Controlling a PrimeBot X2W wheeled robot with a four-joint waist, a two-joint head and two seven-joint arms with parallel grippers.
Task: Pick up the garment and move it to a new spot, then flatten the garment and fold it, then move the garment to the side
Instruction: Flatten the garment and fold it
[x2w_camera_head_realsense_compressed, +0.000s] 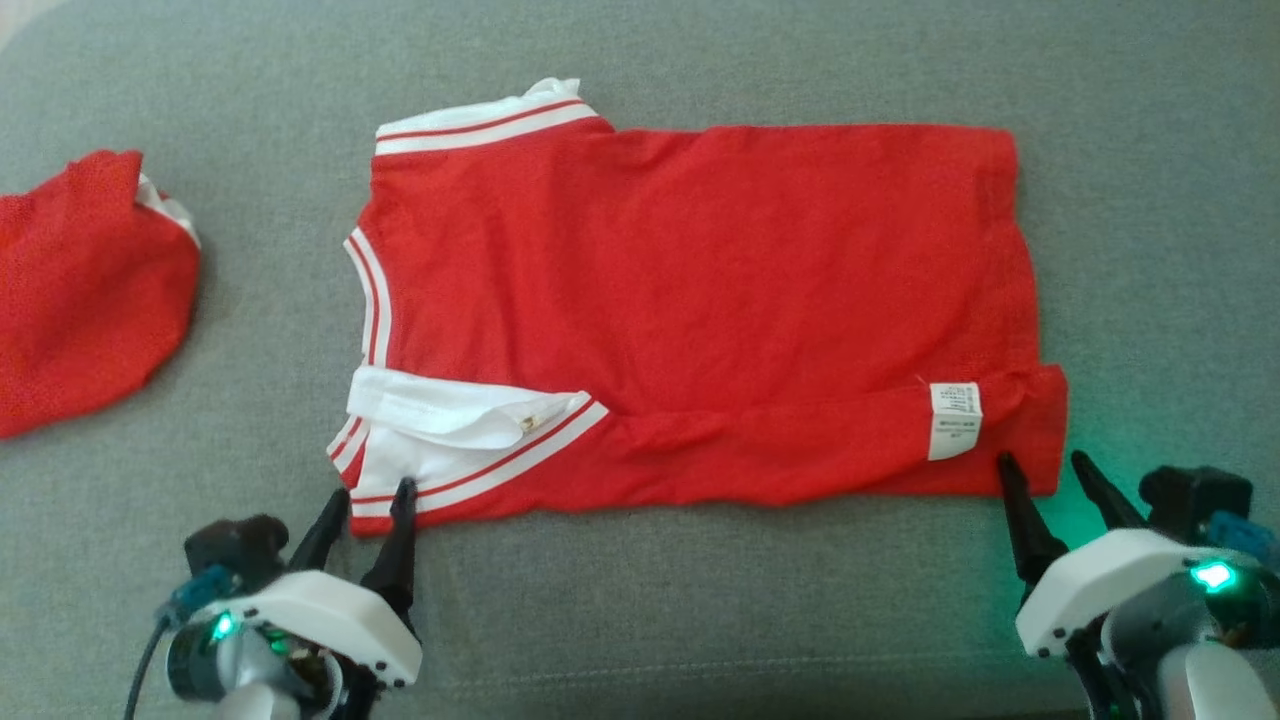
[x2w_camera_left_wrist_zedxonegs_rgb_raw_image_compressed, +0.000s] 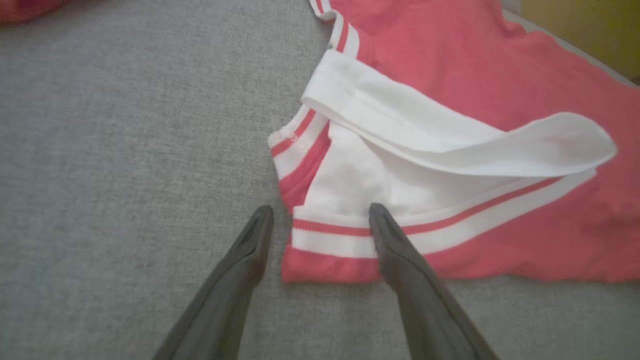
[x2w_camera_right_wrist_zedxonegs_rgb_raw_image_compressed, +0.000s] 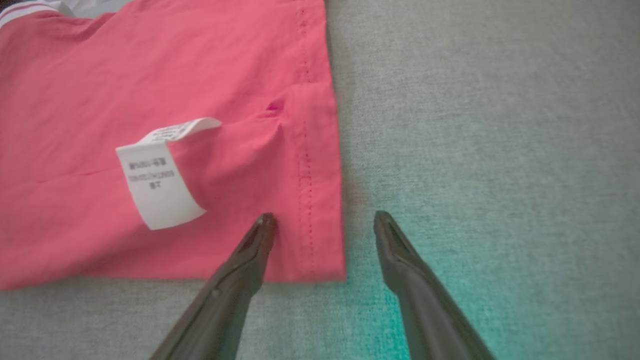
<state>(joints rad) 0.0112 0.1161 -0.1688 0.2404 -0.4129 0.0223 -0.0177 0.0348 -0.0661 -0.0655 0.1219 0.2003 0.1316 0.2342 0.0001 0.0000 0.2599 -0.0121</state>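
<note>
We are working on the fold: the red T-shirt (x2w_camera_head_realsense_compressed: 690, 300) is lying spread across the middle of the grey upholstery (x2w_camera_head_realsense_compressed: 700, 620), its 6 o'clock edge already doubled over and its care label (x2w_camera_head_realsense_compressed: 954, 420) showing. Our left gripper (x2w_camera_head_realsense_compressed: 372, 490) is sitting released at 7 o'clock, jaws straddling the striped sleeve cuff (x2w_camera_left_wrist_zedxonegs_rgb_raw_image_compressed: 330, 240). Our right gripper (x2w_camera_head_realsense_compressed: 1042, 460) is sitting released at 5 o'clock, jaws astride the hem corner (x2w_camera_right_wrist_zedxonegs_rgb_raw_image_compressed: 320, 250). Another red garment (x2w_camera_head_realsense_compressed: 85, 290) is lying at 9 o'clock, well apart. Next, we are judging, both pincers are needing to clench these corners together and carry them evenly toward 12 o'clock
</note>
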